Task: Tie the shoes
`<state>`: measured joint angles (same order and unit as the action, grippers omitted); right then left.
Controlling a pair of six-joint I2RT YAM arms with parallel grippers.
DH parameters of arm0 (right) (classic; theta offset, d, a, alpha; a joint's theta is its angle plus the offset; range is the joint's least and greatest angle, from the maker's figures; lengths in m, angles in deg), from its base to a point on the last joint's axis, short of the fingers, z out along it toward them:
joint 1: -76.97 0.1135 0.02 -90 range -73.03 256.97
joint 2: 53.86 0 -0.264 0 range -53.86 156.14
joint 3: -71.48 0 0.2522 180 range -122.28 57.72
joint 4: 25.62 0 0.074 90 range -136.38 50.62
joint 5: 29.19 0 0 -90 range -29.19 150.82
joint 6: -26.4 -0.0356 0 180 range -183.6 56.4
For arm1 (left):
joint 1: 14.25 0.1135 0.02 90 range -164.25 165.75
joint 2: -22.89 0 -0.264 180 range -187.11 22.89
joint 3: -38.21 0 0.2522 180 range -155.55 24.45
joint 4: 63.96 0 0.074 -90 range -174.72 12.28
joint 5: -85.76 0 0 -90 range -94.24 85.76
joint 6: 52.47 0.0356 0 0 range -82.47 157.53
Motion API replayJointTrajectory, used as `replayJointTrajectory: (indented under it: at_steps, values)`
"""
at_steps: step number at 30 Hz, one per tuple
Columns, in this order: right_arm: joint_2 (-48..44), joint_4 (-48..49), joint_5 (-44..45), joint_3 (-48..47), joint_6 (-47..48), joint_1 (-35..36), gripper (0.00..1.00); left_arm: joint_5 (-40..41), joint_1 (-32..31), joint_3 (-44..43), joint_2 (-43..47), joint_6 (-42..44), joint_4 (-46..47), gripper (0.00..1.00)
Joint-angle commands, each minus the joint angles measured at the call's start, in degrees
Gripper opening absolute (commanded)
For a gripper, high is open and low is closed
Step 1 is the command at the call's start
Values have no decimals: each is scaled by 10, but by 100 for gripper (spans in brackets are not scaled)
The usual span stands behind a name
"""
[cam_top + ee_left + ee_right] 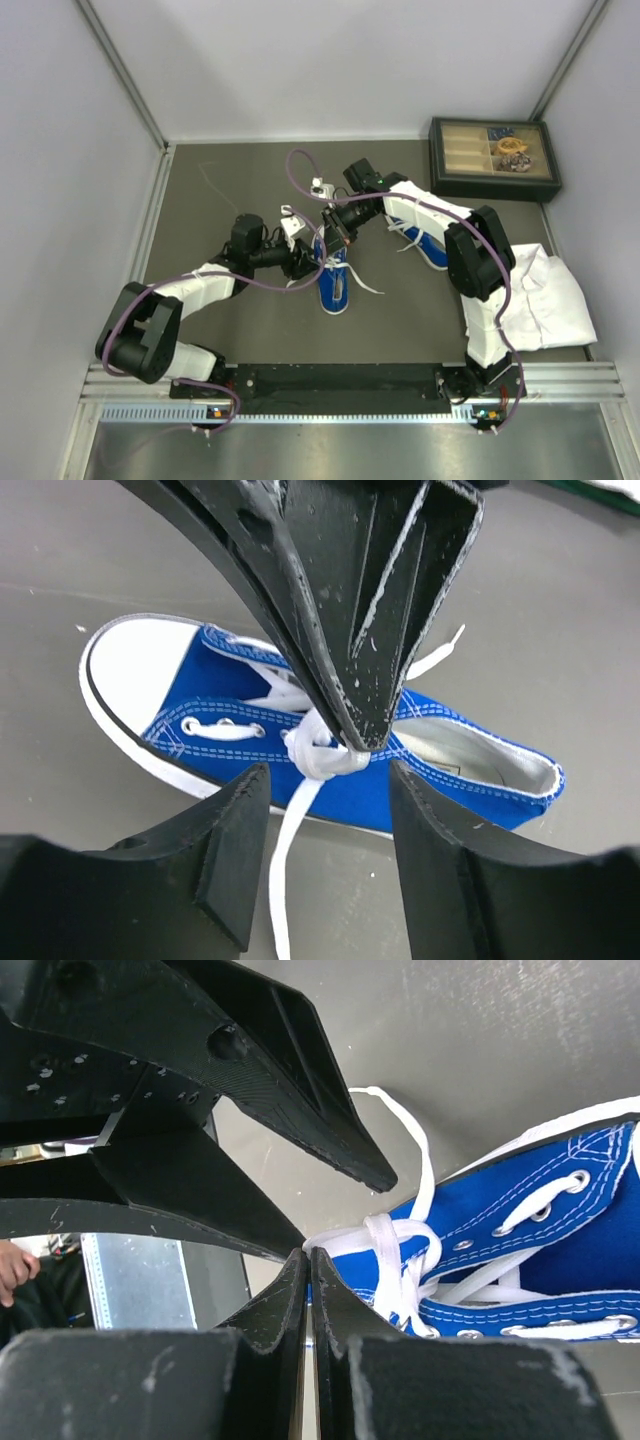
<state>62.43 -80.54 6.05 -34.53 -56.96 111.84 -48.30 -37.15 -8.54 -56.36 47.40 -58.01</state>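
- White cloth (545, 300): crumpled on the table (240, 200) at the near right, beside the right arm's base.
- First shoe (333, 285): a blue sneaker at mid-table, sole down with its opening facing up. In the left wrist view its white toe cap and white-stitched eyelet rows are visible.
- Left fingers (232, 840): spread apart and gripping nothing. They stand on either side of the shoe's lacing, reaching in from the left.
- Loose lace (285, 880): a white strand that runs down from the lacing, through the gap between the left fingers, onto the table.
- Knot (325, 755): a small white crossing of the laces over the shoe's upper eyelets. It sits between the spread left fingers and directly under the tips of the right fingers.
- Right fingers (275, 1310): pressed together, with their tips nipping the lace at the knot. They come in from the far right, opposite the left fingers and nearly touching them.
- Second shoe (430, 248): blue with white laces, on the table to the right of the first. It is partly hidden under the right arm's forearm.
- Tray (495, 187): a dark box with compartments at the far right corner. Small objects lie in its right-hand compartments, too small to identify.
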Motion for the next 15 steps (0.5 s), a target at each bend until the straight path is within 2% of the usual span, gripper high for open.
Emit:
replayJointTrajectory:
  at_steps: [1, 6, 8, 9, 10, 13, 15]
  values:
    - [-13, -2, -8, -31, 15, 7, 0, -34, 4, -21, -2, -19, 69, 54]
    - [-13, 3, -16, -37, 6, 6, 0, -44, 3, -22, -10, -28, 85, 47]
    - [-12, 5, -18, -39, 2, 6, 0, -40, 3, -24, -14, -25, 85, 39]
    - [-12, 5, -18, -42, 1, 6, 0, -38, 3, -25, -15, -26, 84, 35]
    - [-13, 4, -18, -42, 1, 6, 0, -39, 3, -27, -17, -27, 83, 22]
    - [-17, 3, -17, -39, 0, 6, 0, -40, 3, -27, -19, -28, 77, 5]
    - [-25, 13, -16, -33, -7, 4, 4, -33, 4, -26, -20, -30, 75, 0]
